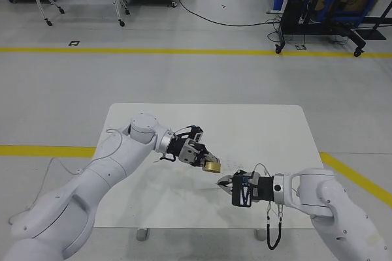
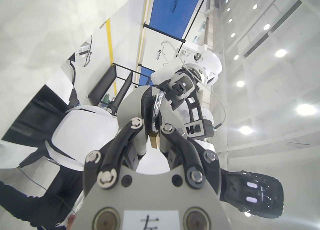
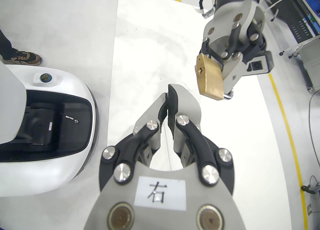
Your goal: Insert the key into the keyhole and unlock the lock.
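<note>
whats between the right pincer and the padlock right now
Nothing. In the right wrist view the gap from the right pincer to the padlock is open air, with only the white table showing behind it.

The left arm [image 1: 111,173] and right arm [image 1: 326,196] had glossy white shells with black wrist sections. The left gripper [image 2: 156,102] and right gripper [image 3: 168,96] each had a grey metal plate [image 3: 162,218], black linkages [image 3: 190,138], silver screws [image 3: 120,172], ribbed black pads [image 3: 172,96] and a white label [image 3: 160,192] bearing one black character. A black cable [image 1: 269,225] looped under the right arm.
</note>
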Controlling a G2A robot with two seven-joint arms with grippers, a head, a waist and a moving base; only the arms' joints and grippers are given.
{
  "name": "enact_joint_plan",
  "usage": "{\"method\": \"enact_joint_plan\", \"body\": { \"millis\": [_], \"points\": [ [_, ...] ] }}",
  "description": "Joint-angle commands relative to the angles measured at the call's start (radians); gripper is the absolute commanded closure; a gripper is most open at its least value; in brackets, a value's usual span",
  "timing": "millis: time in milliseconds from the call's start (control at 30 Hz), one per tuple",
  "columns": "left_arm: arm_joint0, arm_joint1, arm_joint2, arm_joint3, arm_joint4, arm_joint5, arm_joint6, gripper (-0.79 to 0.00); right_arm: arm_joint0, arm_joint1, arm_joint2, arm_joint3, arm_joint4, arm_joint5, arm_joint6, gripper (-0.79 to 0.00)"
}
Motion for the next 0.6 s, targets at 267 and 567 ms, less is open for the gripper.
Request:
{"method": "enact_joint_plan", "body": {
  "millis": [267,567],
  "points": [
    [-0.019,-0.053,0.042,0.08,0.027,0.201,0.024,0.0,-0.129,0.004,-0.007,-0.136,-0.254,0.127,-0.132,0.0],
    [-0.042,-0.092,0.095,0.131,0.054,0.197,0.021,0.0,-0.126,0.003,-0.01,-0.128,-0.311,0.219,-0.15,0.0]
  ]
}}
